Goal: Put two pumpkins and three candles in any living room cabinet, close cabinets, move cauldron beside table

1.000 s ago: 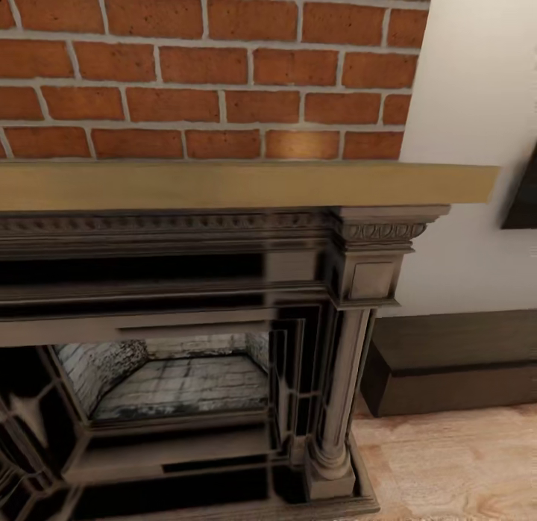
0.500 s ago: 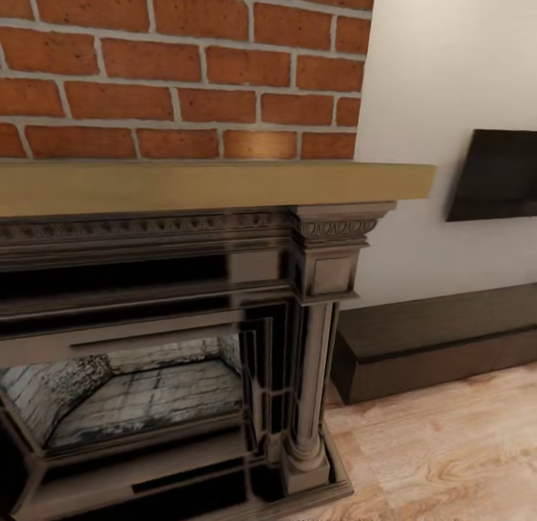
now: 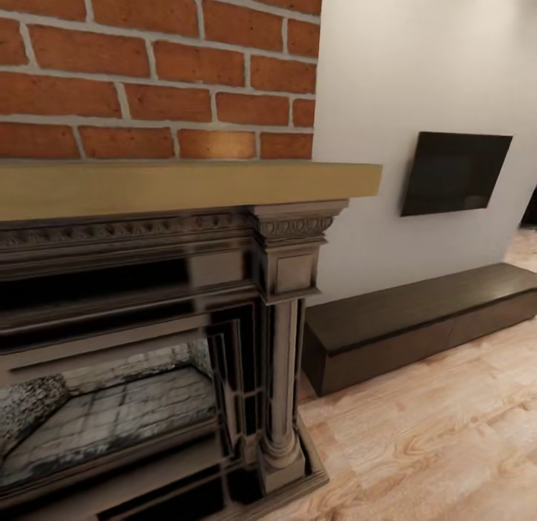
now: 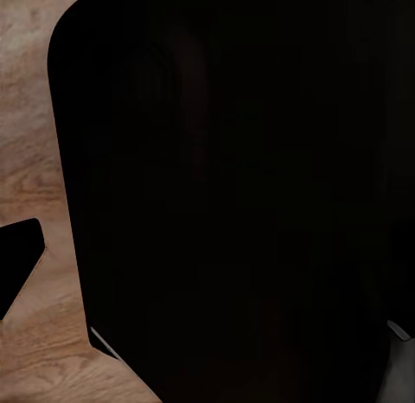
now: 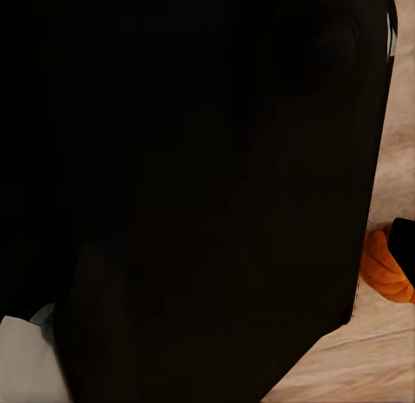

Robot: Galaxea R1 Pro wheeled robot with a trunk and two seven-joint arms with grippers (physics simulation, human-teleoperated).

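Note:
In the head view the long low dark-brown cabinet [image 3: 418,323] runs along the white wall, right of the fireplace, with its fronts shut. In the right wrist view part of a bright-orange pumpkin [image 5: 380,269] shows at the frame's edge, pressed against a black fingertip [image 5: 404,243] over the wood floor. It looks held by my right gripper, whose other finger is lost against a dark body. In the left wrist view one black fingertip [image 4: 17,265] hangs over the floor, and the same kind of dark bulk hides the rest. Candles, cauldron and table are out of view.
A dark ornate fireplace surround [image 3: 276,342] with a tan mantel [image 3: 186,185] and a brick wall [image 3: 149,73] stands close on the left. A black screen [image 3: 455,174] hangs on the wall above the cabinet. Pale wood floor [image 3: 432,446] spreads to the right.
The head view has swung to the right. The fireplace has slid left in the picture, and more of the cabinet, the screen and the floor now show.

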